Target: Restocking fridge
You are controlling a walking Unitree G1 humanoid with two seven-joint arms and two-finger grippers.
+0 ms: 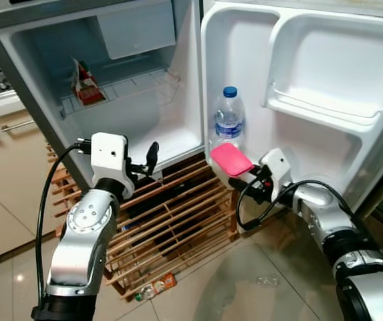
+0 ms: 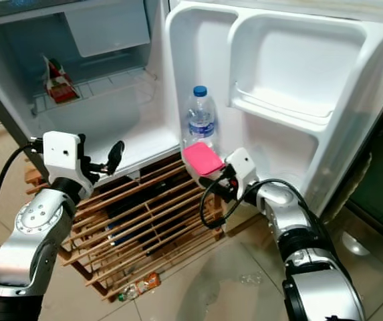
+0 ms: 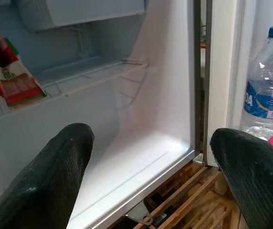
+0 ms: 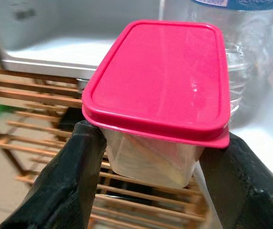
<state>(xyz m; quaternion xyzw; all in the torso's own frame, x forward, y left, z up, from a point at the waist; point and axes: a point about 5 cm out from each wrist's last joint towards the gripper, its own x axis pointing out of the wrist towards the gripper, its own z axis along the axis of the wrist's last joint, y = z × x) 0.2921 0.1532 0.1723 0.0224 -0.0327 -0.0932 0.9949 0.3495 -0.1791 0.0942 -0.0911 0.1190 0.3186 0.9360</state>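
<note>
A clear box with a pink lid (image 4: 160, 81) sits between the fingers of my right gripper (image 4: 157, 157), which is shut on its sides. The box (image 1: 231, 159) hangs just in front of a water bottle (image 1: 229, 117) with a blue cap that stands in the lowest shelf of the open fridge door (image 1: 325, 80). My left gripper (image 1: 148, 164) is open and holds nothing. It hovers at the front lip of the fridge's lower compartment (image 3: 141, 157). A red and green carton (image 1: 84, 83) stands on the wire shelf inside.
The small fridge stands on a slatted wooden rack (image 1: 171, 221) above a tiled floor. A small bottle (image 1: 154, 287) lies on the floor by the rack's front corner. The upper door shelves (image 1: 325, 110) hold nothing. A cabinet (image 1: 4, 127) is at the left.
</note>
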